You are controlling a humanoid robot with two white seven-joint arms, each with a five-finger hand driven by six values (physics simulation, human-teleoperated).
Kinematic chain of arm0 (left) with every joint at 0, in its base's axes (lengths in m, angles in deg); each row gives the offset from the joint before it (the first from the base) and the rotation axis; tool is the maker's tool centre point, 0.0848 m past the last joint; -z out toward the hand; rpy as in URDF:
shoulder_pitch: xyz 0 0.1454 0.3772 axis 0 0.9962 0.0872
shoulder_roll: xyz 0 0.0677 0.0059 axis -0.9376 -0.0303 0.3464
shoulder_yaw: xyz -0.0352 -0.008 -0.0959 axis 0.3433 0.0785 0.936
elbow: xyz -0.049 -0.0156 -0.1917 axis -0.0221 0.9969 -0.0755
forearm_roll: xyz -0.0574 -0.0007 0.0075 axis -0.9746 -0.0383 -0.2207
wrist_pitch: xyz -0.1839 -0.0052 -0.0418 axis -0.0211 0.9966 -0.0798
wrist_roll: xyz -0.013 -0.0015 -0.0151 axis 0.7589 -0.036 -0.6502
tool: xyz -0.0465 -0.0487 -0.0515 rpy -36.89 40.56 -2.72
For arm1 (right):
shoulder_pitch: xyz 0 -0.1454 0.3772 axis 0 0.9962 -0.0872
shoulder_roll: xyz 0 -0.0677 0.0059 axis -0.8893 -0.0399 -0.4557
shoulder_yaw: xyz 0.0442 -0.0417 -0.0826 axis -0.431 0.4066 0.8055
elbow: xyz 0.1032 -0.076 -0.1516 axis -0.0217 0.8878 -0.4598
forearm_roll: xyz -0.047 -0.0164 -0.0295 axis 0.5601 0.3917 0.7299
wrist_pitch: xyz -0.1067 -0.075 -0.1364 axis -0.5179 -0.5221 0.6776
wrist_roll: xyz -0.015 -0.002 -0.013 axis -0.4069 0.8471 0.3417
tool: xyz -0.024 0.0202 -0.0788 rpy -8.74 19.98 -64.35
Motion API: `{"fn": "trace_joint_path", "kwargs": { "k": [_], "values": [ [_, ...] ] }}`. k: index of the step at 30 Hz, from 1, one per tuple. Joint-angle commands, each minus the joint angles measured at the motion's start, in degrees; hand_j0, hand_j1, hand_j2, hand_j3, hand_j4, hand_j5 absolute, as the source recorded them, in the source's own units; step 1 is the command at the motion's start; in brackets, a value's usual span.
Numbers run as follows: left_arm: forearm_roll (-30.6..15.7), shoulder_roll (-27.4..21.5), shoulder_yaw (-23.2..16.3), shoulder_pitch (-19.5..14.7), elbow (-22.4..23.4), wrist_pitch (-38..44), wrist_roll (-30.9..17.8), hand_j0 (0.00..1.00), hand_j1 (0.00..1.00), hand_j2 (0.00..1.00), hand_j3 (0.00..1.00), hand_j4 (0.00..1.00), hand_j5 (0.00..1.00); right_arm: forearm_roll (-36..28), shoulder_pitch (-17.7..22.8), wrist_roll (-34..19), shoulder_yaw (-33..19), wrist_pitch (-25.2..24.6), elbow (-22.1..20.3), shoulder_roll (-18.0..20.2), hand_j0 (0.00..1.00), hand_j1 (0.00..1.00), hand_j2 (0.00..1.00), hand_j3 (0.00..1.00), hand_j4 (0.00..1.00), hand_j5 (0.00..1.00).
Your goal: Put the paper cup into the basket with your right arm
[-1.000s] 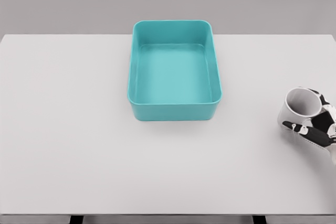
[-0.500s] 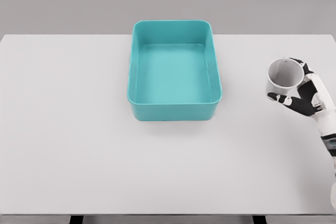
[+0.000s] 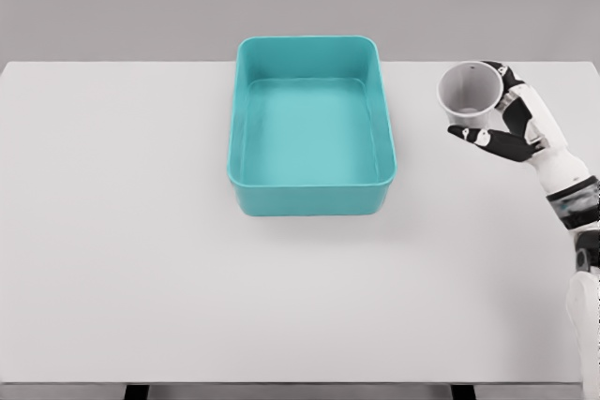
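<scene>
White table [image 3: 141, 259] under a plain grey wall [image 3: 112, 2]. No readable writing anywhere. Teal basket [image 3: 311, 125] at centre back. Right hand [image 3: 511, 124], fingers [image 3: 483, 138] clamped on the paper cup [image 3: 469, 91], held above the table right of the basket. Far side of the cup hidden by the hand; forearm cut off at the frame edge.

Right arm reaches up from the lower right edge, forearm angled up and left, wrist straight. The right hand [image 3: 511, 124] is raised off the table, fingers [image 3: 483, 137] and thumb curled around the paper cup [image 3: 469, 93].
</scene>
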Motion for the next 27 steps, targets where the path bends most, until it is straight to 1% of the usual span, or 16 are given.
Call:
{"fn": "trace_joint_path", "kwargs": {
  "k": [1,3,6,7,9,11,15,23,27],
  "values": [
    [0.0,0.0,0.0,0.0,0.0,0.0,-0.1,1.00,1.00,1.00,1.00,1.00,1.00,1.6,-0.3,0.0,0.6,-0.4,0.0,-0.9,0.61,0.61,0.61,0.61,0.61,0.61],
    [0.0,0.0,0.0,0.0,0.0,0.0,0.0,1.00,1.00,1.00,1.00,1.00,1.00,2.3,-1.7,0.0,1.4,-0.5,0.9,-1.7,0.60,0.60,0.60,0.60,0.60,0.60],
    [0.0,0.0,0.0,0.0,0.0,0.0,-0.1,1.00,1.00,1.00,1.00,1.00,1.00,3.2,-3.1,0.0,2.3,-0.5,2.2,-1.7,0.61,0.61,0.61,0.61,0.61,0.61],
    [0.0,0.0,0.0,0.0,0.0,0.0,-0.1,1.00,1.00,1.00,1.00,1.00,1.00,3.7,-4.3,0.0,3.1,-0.5,3.2,-2.1,0.60,0.60,0.60,0.60,0.60,0.60],
    [0.0,0.0,0.0,0.0,0.0,0.0,0.0,1.00,1.00,1.00,1.00,1.00,1.00,5.5,-6.0,0.0,3.8,-0.7,3.5,-3.4,0.60,0.60,0.60,0.60,0.60,0.60],
    [0.0,0.0,0.0,0.0,0.0,0.0,0.0,1.00,1.00,1.00,1.00,1.00,1.00,8.0,-7.6,0.0,3.9,-1.2,5.0,-4.9,0.61,0.61,0.61,0.61,0.61,0.61],
    [0.0,0.0,0.0,0.0,0.0,0.0,0.0,1.00,1.00,1.00,1.00,1.00,1.00,9.8,-10.1,0.0,5.6,-1.2,7.2,-6.0,0.60,0.60,0.60,0.60,0.60,0.60],
    [0.0,0.0,0.0,0.0,0.0,0.0,0.0,1.00,1.00,1.00,1.00,1.00,1.00,11.9,-13.1,0.0,6.4,-1.2,9.7,-7.7,0.59,0.59,0.59,0.59,0.59,0.59],
    [0.0,0.0,0.0,0.0,0.0,0.0,0.0,1.00,1.00,1.00,1.00,1.00,1.00,15.2,-14.3,0.0,7.0,-1.2,9.8,-8.5,0.58,0.58,0.58,0.58,0.58,0.58]
  ]
}}
